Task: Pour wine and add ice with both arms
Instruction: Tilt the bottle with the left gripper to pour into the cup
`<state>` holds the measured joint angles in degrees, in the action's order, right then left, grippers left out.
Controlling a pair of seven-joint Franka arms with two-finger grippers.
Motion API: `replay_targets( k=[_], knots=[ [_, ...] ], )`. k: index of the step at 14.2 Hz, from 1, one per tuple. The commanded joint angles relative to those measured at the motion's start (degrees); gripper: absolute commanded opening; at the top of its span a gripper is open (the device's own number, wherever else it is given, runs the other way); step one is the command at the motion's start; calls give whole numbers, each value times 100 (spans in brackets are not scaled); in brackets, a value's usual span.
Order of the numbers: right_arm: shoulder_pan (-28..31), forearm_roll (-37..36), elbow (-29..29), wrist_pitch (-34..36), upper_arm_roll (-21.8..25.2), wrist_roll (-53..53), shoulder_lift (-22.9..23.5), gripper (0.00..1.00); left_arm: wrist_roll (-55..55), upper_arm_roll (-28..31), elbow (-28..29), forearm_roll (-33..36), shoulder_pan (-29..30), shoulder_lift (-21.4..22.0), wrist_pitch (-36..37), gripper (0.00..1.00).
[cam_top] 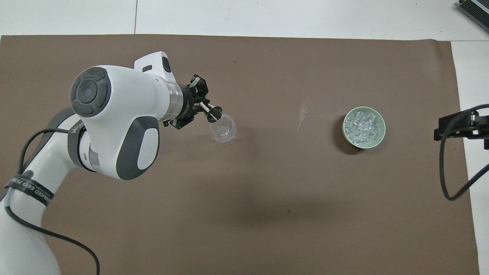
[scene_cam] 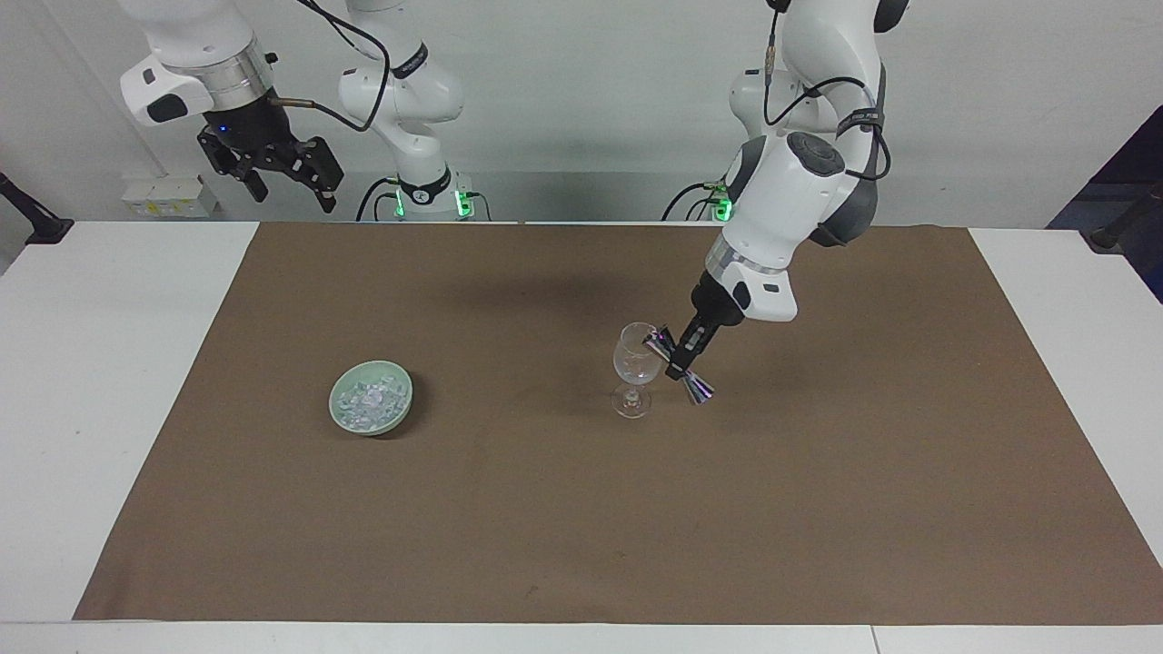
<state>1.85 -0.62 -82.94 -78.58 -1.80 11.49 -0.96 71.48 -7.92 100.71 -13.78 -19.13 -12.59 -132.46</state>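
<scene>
A clear stemmed glass (scene_cam: 636,368) (cam_top: 224,131) stands upright near the middle of the brown mat. My left gripper (scene_cam: 679,363) (cam_top: 201,108) is shut on the waist of a small metal jigger (scene_cam: 698,391) (cam_top: 215,114). The jigger is tilted, with its upper mouth at the glass rim. The wine is hidden: no liquid shows in the jigger or the glass. Ice (scene_cam: 368,397) (cam_top: 363,126) lies heaped in a pale green bowl (scene_cam: 382,427) (cam_top: 372,143) toward the right arm's end of the table. My right gripper (scene_cam: 291,186) waits open, high over that end.
A brown mat (scene_cam: 581,527) (cam_top: 267,214) covers most of the white table. The left arm's big white elbow (cam_top: 114,122) hangs over the mat beside the glass. A black cable (cam_top: 445,172) loops at the right arm's end.
</scene>
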Motion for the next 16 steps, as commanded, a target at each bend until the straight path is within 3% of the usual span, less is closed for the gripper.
replay_targets(
  k=[1, 16],
  knots=[
    [70, 62, 50, 53, -30, -112, -1, 100, 7, 89, -8, 174, -100, 11, -104, 0],
    [70, 62, 50, 53, -30, -103, -1, 100, 51, 98, 1, 903, -214, -7, -315, 0]
  ],
)
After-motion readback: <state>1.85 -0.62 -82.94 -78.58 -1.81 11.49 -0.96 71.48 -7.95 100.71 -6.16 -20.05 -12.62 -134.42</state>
